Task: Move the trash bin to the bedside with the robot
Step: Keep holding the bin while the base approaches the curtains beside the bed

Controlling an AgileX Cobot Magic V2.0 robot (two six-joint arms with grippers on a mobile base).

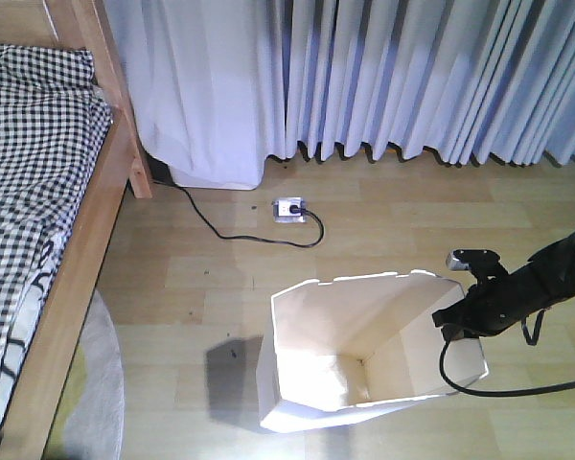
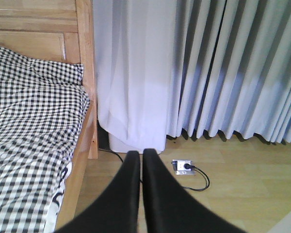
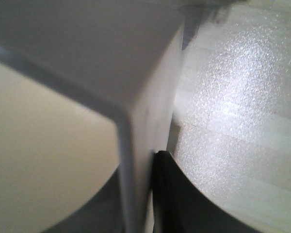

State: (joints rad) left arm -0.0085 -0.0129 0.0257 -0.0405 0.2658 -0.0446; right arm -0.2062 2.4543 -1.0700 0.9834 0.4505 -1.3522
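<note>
Trash bin wall sat pinched in the right end effector, whose fingers were clamped on the right-hand side of the rim, one inside and one outside the thin white plastic. Behind them the right arm slanted up and out to the right edge of the front view, a grey knob on top and a black cable looping beneath it. The left end effector hung free with its fingers pressed together, pointing toward the curtains and gripping nothing. The white bin hung above the wooden floor, well apart from the bed with its checked bedding at the left.
</note>
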